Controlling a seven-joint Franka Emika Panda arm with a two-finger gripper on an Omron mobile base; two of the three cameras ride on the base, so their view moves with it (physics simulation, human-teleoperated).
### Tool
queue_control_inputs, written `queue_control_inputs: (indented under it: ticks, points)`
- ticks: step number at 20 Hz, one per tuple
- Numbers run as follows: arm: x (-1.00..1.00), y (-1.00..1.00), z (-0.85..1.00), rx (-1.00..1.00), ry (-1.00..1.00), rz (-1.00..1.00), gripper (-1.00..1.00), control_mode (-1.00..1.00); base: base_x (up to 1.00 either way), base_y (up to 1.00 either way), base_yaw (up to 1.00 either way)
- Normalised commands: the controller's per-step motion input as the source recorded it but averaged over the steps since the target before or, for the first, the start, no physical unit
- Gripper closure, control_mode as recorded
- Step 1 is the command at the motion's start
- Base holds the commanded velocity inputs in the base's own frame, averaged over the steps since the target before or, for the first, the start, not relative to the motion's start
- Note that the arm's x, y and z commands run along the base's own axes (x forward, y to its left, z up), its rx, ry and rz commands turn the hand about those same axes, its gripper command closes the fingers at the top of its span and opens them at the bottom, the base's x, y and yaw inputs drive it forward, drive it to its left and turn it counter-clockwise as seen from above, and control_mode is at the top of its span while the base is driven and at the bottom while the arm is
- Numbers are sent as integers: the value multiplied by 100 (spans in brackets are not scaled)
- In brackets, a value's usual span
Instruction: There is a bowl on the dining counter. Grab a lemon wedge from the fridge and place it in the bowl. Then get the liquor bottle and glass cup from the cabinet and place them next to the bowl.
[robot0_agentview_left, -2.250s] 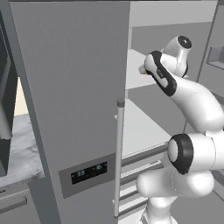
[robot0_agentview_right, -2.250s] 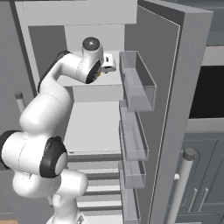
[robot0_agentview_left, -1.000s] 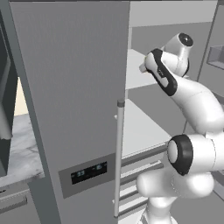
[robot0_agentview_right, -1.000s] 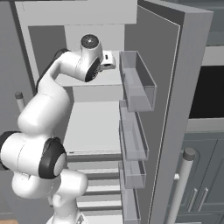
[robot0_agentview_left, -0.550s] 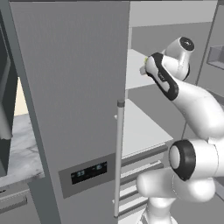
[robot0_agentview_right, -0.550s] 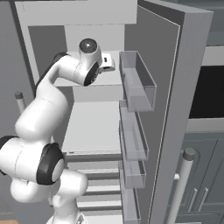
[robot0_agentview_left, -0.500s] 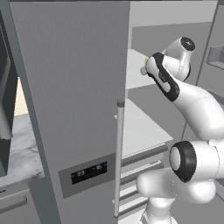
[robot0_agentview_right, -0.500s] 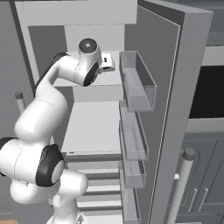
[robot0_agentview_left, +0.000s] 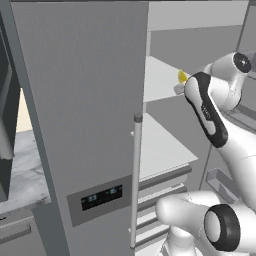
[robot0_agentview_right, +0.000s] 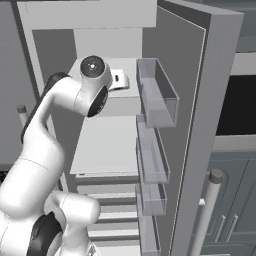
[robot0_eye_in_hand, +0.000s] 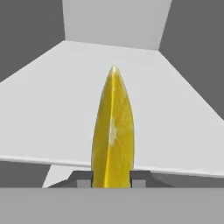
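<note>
1. Grey fridge (robot0_agentview_left: 85, 100) is seen with its right door swung open; the left door, with a long bar handle (robot0_agentview_left: 135, 180) and dark dispenser panel (robot0_agentview_left: 102, 196), is shut.
2. White inner shelves (robot0_agentview_right: 107, 140) and clear door bins (robot0_agentview_right: 157, 97) are shown inside.
3. Pincer (robot0_eye_in_hand: 111, 178) is clamped on the lemon wedge (robot0_eye_in_hand: 113, 131), tip pointing away.
4. Wedge is held at the front edge of the upper shelf (robot0_agentview_left: 160, 80), seen yellow in the left base view.
</note>
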Motion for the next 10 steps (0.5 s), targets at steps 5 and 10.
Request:
queue_control_inputs:
  ticks: [5,10]
  points:
    - [-100,-16,22,0,-2,0,100,-100,0,0,0]
    - [-100,-20,31,0,0,0,100,-100,0,0,0]
